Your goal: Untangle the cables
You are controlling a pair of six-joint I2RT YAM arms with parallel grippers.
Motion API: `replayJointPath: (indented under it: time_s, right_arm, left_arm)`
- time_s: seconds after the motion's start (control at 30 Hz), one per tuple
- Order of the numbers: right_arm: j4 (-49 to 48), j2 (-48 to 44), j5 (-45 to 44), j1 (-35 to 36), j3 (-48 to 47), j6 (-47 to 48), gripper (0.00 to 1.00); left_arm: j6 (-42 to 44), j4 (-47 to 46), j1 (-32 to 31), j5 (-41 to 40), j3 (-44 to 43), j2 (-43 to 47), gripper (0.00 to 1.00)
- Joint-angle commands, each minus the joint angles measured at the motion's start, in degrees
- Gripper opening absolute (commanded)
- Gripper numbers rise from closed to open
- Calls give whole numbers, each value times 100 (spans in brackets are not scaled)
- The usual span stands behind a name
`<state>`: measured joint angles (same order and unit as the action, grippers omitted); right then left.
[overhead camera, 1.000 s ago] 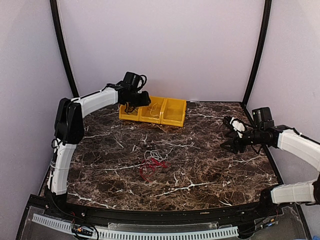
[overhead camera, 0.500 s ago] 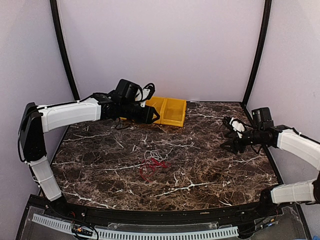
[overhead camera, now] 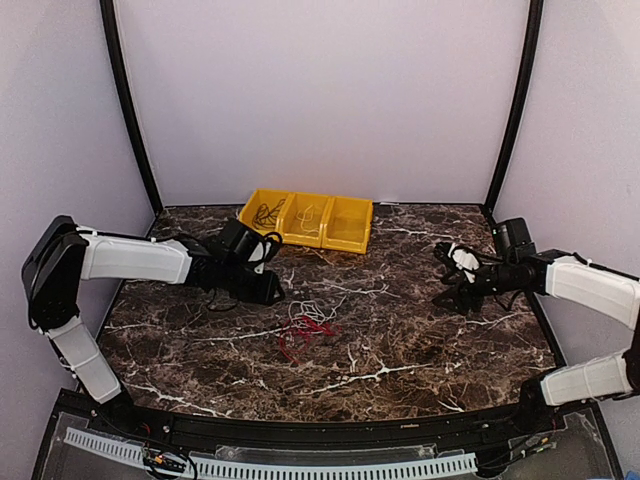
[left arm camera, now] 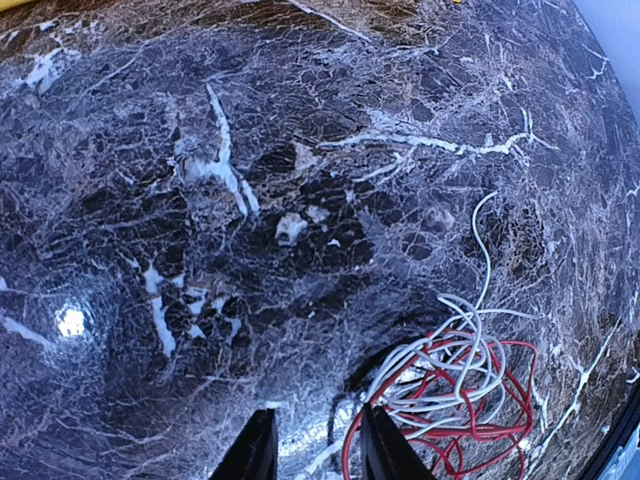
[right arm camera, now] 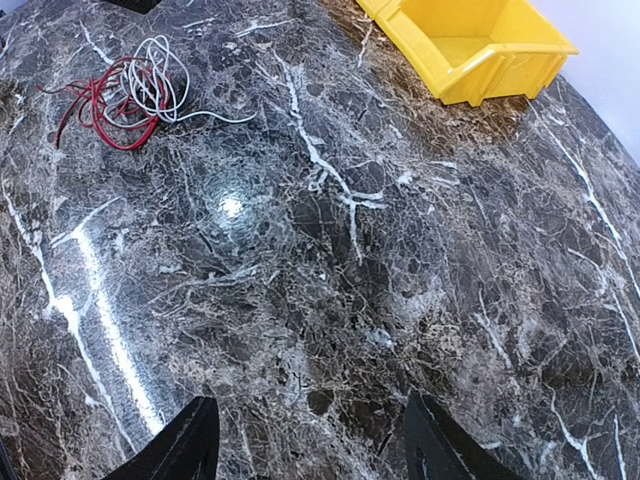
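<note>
Hovering low over the marble bench [overhead camera: 420, 350], my left pincer [left arm camera: 318, 445] has its two fingers a narrow gap apart, with only stone between them and nothing gripped. The cables [overhead camera: 306, 330], a loose bundle of red and white loops, lie near the bench's middle, a little toward the near edge, just beside my left fingertips. My right pincer [overhead camera: 446, 278] hangs near the right edge, jaws wide apart and empty, well apart from the bundle. A yellow three-part bin [overhead camera: 348, 238] sits at the far edge, and a dark wire [overhead camera: 265, 213] lies in its left compartment.
</note>
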<state>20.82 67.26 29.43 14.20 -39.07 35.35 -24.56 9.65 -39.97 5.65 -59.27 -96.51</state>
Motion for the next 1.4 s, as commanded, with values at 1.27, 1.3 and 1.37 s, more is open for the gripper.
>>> replayJointPath:
  time_s: [1.27,1.3,1.37]
  right_arm:
    - [-116,137,-225,110,-4,52,65]
    - [-113,144,-227,107,-4,51,65]
    - [-113,147,-227,110,-4,57,65]
  left_arm:
    - [-273,-1169,6,944,18,-894,22]
    - [-277,-1170,6,954,13,-908,21]
    - [-278,-1167,6,982,8,-933,20]
